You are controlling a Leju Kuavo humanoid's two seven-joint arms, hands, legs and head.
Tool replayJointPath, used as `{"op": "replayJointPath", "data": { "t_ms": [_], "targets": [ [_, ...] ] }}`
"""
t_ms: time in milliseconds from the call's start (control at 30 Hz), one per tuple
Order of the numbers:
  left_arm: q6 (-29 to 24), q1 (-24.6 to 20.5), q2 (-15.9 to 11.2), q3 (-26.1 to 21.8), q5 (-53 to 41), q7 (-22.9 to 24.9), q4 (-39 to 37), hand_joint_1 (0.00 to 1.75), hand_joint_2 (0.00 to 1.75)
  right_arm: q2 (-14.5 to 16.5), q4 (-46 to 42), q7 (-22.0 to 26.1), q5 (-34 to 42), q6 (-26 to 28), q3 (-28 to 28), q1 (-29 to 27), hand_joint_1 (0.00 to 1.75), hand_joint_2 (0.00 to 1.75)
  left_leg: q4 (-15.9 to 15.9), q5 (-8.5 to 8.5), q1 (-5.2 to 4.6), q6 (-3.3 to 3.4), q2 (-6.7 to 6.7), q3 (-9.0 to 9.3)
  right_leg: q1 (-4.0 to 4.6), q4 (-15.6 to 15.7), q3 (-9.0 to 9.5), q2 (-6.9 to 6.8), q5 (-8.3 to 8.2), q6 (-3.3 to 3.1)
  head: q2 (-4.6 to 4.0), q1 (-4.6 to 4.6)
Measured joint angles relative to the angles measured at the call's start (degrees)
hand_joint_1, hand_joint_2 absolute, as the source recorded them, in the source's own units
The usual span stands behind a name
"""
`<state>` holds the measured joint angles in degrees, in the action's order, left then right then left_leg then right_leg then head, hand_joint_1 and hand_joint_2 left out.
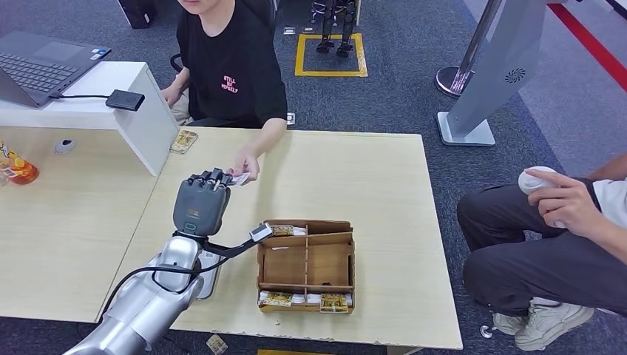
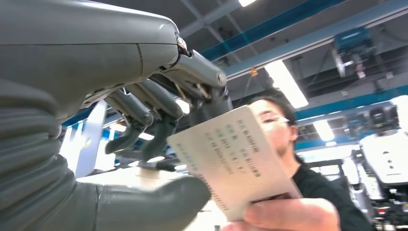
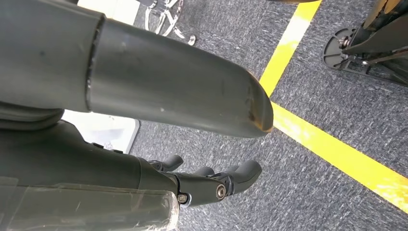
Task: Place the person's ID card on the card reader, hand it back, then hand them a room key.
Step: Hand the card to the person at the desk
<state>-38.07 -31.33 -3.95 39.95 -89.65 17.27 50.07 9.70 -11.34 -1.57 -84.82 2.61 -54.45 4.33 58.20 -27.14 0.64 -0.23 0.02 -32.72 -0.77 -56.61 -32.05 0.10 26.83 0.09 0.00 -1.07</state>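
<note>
A person in a black shirt sits across the table, and their hand [image 1: 248, 164] holds out the ID card [image 1: 240, 178]. My left hand [image 1: 203, 200] is raised just in front of it, fingers toward the card. In the left wrist view the pale card [image 2: 231, 163] sits in the gap between my thumb [image 2: 154, 204] and my curled fingers [image 2: 159, 108], still pinched by the person's fingers [image 2: 284, 214]; I see no grip of mine on it. The pale card reader [image 1: 124, 100] lies on the table by my left forearm. My right hand [image 3: 211, 185] hangs over the floor, holding nothing.
A wooden compartment box [image 1: 305, 266] with key cards [image 1: 304, 299] along its near side stands on the table by my left forearm. A laptop [image 1: 41, 63] sits on the counter [image 1: 140, 118]. A second person [image 1: 562, 222] sits at the right. A bottle [image 1: 16, 168] lies far left.
</note>
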Motion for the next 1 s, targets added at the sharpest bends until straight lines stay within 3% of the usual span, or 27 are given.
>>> {"op": "replayJointPath", "data": {
  "t_ms": [367,567,633,733,900,1000],
  "targets": [
    [0.0,1.1,0.0,0.0,-0.1,0.7,0.9,0.00,1.75,0.0,0.0,-0.1,0.4,0.1,0.0,0.0,0.00,0.00,0.0,0.00,0.00,0.00,0.00,-0.01,0.00,0.0,0.00,0.00,0.00,0.00,0.00,0.00],
    [-0.1,5.7,0.3,-0.7,0.1,-2.9,10.4,0.00,1.75,0.0,0.0,-0.2,1.8,0.4,-0.1,-0.1,0.00,0.00,0.0,-0.01,-0.01,0.01,0.00,-0.02,-0.01,0.0,-0.01,0.00,0.02,0.02,0.00,-0.01],
    [-0.1,8.5,1.1,-2.2,1.7,-7.5,15.7,0.00,1.75,0.0,0.0,-0.2,2.5,0.6,-0.4,-0.2,0.00,0.00,0.0,-0.03,-0.01,0.03,0.01,-0.04,-0.01,0.0,-0.03,0.01,0.03,0.04,0.00,0.00],
    [-0.1,13.5,3.8,-6.4,7.1,-18.4,24.4,0.00,1.75,0.0,0.0,-0.2,3.3,1.1,-1.0,-0.4,0.00,0.00,0.0,-0.07,-0.02,0.06,0.01,-0.08,-0.01,0.0,-0.06,0.01,0.03,0.04,0.00,0.01],
    [-0.1,21.9,11.3,-15.9,15.2,-40.4,37.0,0.00,1.75,0.0,0.0,-0.2,4.4,1.5,-1.8,-0.8,0.00,0.00,0.0,-0.09,-0.02,0.08,0.02,-0.13,-0.01,0.0,-0.10,0.01,0.04,0.04,0.00,0.00],
    [-0.1,26.2,15.1,-20.4,19.0,-48.4,41.9,0.00,1.75,0.0,0.0,-0.2,5.0,1.8,-2.5,-0.9,0.00,0.00,0.0,-0.11,-0.01,0.10,0.02,-0.12,-0.01,0.0,-0.10,-0.01,0.04,0.05,0.00,0.00]
  ]
}}
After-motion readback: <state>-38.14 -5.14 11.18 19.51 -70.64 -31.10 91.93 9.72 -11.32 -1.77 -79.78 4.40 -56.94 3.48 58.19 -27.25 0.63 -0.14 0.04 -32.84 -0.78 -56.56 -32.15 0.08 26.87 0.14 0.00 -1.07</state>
